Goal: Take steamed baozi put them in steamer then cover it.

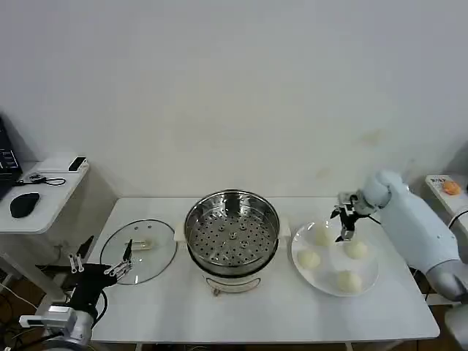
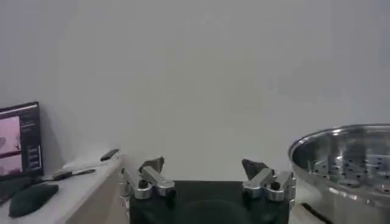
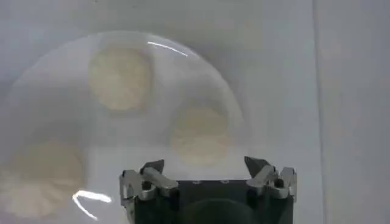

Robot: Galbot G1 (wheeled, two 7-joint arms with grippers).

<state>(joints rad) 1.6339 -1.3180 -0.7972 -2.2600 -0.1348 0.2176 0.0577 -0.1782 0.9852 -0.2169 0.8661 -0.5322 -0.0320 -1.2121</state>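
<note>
Four steamed baozi (image 1: 355, 249) sit on a white plate (image 1: 369, 280) near the right edge of the counter (image 1: 292, 314). The right end effector (image 1: 344, 224) hangs over the plate's back part, fingers spread, holding nothing. The steamer (image 1: 232, 232) stands uncovered in the middle, just beside the plate. The glass lid (image 1: 139, 251) lies flat to its left. The left end effector (image 1: 99, 263) waits spread wide at the counter's left edge.

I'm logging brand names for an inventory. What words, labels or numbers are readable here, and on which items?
No text can be read.
Monitor: on-screen content too blurred to read.
Steamer, glass lid, plate: no visible markings.
Label beside an orange object: too small to read.
</note>
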